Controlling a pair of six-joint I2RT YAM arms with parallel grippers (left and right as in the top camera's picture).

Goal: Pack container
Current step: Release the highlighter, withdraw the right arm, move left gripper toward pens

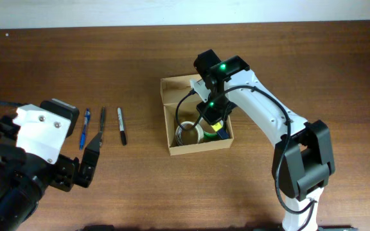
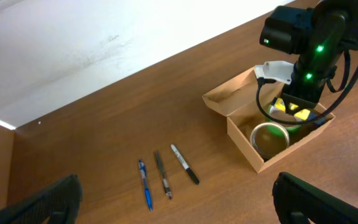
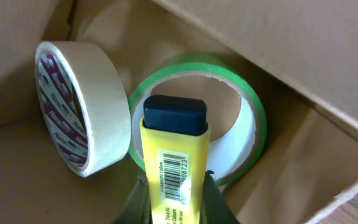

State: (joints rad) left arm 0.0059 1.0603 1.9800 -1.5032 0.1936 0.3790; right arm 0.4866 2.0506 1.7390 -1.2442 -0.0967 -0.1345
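The tan cardboard container [image 1: 169, 122] stands open at mid-table, flap lid folded back; it also shows in the left wrist view [image 2: 241, 134] and fills the right wrist view [image 3: 328, 81]. Inside lie a green tape roll [image 3: 253, 124] and a cream masking tape roll [image 3: 98, 118]. My right gripper [image 3: 174, 193] is just above the box [image 1: 216, 123], shut on a yellow highlighter with a black cap [image 3: 174, 143]. My left gripper [image 2: 178, 205] is open and empty, hovering over the table left of the pens.
Three pens lie side by side left of the box: a blue pen [image 1: 83, 131], a dark grey pen [image 1: 101, 125] and a black marker [image 1: 121, 126]. The right arm [image 1: 268, 109] reaches over the box from the right.
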